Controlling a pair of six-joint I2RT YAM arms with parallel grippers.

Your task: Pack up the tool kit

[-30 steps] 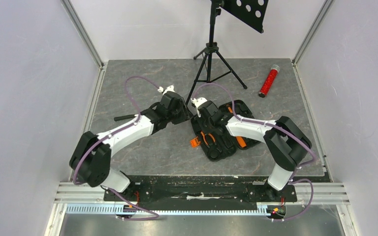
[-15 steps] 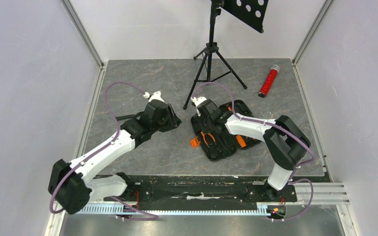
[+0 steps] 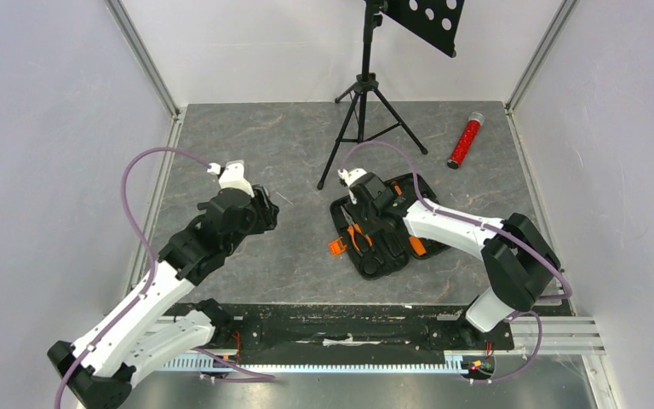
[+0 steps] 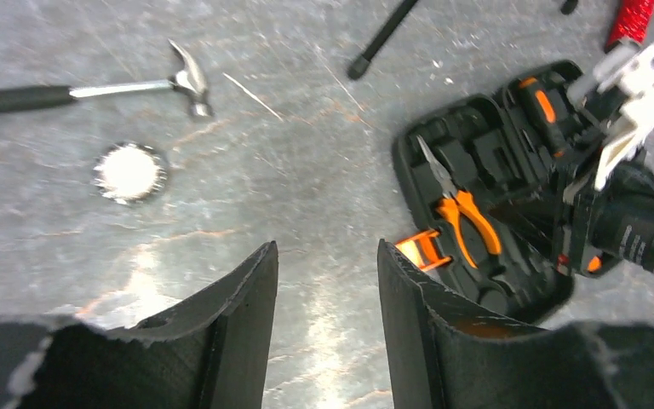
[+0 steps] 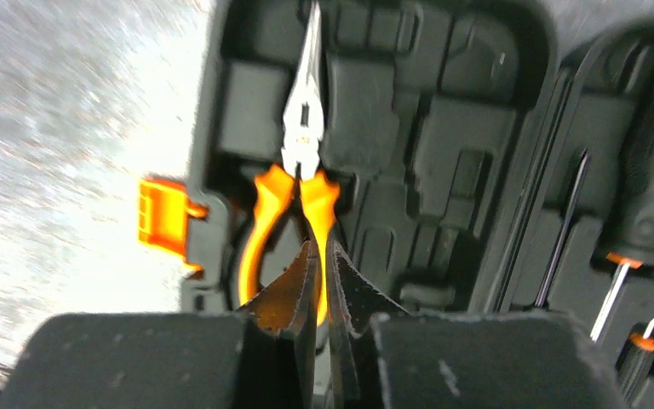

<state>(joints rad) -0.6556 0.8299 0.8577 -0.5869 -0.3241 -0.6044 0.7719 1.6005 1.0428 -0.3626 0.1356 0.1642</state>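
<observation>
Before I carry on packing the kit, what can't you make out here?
- Hammer: top view, hidden beneath the left arm; left wrist view cuts its handle.
- Right gripper: touching the pliers or not? Right wrist view, its own fingers cover the handles.
- Screwdrivers: right wrist view, blurred, cut off at the edge.

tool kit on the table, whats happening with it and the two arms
The black case lies open on the table with the orange pliers seated in it. The right gripper is down at the pliers' handles, jaws almost together. The left gripper hangs open and empty off to the left; the hammer lies outside the case.
</observation>
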